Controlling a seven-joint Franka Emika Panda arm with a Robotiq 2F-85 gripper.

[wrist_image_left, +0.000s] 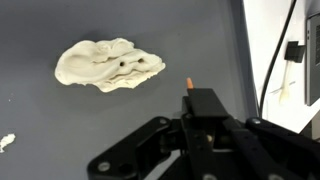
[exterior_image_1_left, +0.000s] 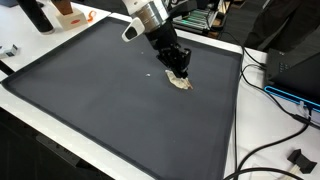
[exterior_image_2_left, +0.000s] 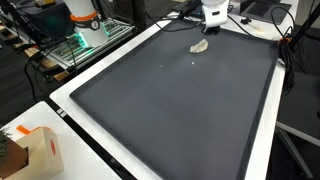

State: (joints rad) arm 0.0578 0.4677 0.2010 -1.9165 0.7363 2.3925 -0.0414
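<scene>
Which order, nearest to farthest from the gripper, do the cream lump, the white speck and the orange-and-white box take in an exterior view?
1. the cream lump: just under the gripper, on the dark mat.
2. the white speck: on the mat, to the left of the lump in the picture.
3. the orange-and-white box: off the mat, at the picture's top-left corner.

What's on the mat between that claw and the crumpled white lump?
Nothing. In the wrist view, a small orange tip sticks out from the gripper's end over the bare strip of dark mat between the gripper and the white lump.
</scene>
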